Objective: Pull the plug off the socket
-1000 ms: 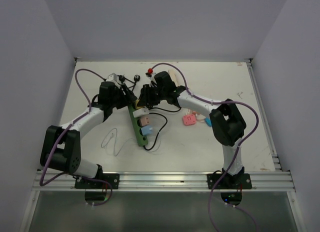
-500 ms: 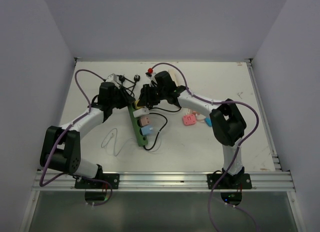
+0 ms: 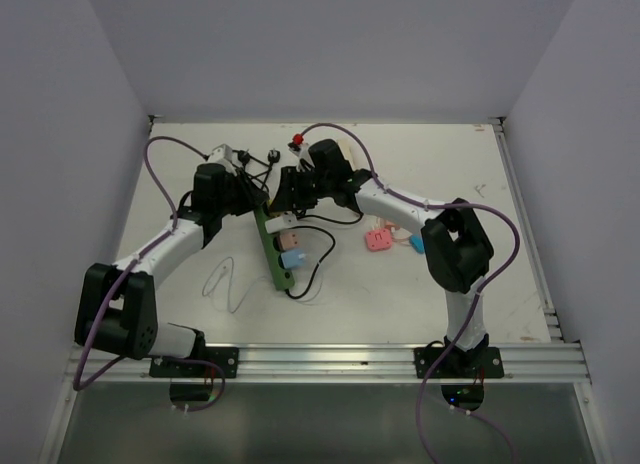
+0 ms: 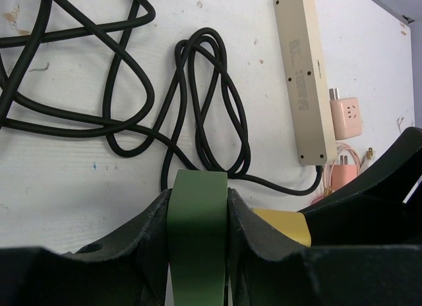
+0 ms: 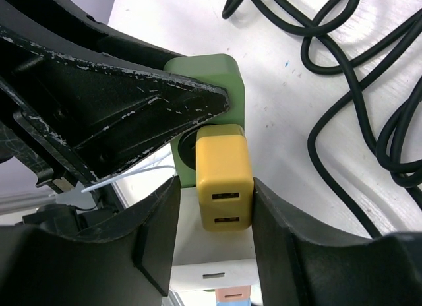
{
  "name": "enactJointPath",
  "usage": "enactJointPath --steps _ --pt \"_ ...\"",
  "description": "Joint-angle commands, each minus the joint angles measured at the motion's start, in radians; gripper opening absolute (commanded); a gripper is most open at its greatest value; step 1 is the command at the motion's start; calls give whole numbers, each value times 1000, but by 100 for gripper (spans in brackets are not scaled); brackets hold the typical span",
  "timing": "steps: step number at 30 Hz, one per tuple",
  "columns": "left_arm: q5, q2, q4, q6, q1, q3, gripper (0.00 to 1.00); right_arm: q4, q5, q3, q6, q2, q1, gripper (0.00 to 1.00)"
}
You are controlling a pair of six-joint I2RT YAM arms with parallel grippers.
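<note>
Since a second ago the left arm's elbow has swung outward toward 7 o'clock in the overhead view. The green power strip (image 3: 271, 252) has crept slightly toward 12 o'clock with it. The left gripper (image 4: 197, 199) is clamped across the far end of that strip, one finger pressed to each long side, so the socket now appears anchored. The strip lies near the table (image 3: 400, 294) centre, running from 11 o'clock to 5 o'clock. The yellow plug (image 5: 224, 181) sits over its farthest outlet and appears not yet withdrawn. A white plug (image 3: 283, 221), a pink plug (image 3: 290, 241) and a blue plug (image 3: 293, 258) occupy the outlets toward 5 o'clock. The right gripper (image 5: 217, 194) straddles the yellow plug with its jaws parted. One finger lies against the plug and a gap shows at the other, so a fresh squeeze is probably required before pulling. Clearance is tight. The left gripper's finger lies just beside the plug at 10 o'clock of it, and the white plug sits just beside it on the other side. Looped black cord (image 4: 198, 88) crowds the table at 12 o'clock, with a beige power strip (image 4: 302, 75) beyond at 1 o'clock. A pink adapter (image 3: 378, 239) lies apart at 3 o'clock. Open table lies toward 7 o'clock; the space above the plug looks unobstructed.
</note>
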Motion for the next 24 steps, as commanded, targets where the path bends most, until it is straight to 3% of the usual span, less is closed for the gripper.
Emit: enactJointPath --steps 1,4,5,8,24 --pt "33 -44 109 25 -6 31 0 32 -33 54 9 -43 16 43" --pt "28 -49 106 30 -6 31 0 29 -33 55 6 -41 16 29" --pt "21 -50 101 33 -6 31 0 20 -29 55 3 -43 16 15" --pt "-8 -52 78 54 -6 36 0 -2 -12 49 -11 -61 17 0" --pt "-311 -66 -104 212 -5 132 0 -189 31 97 -11 -208 -13 0"
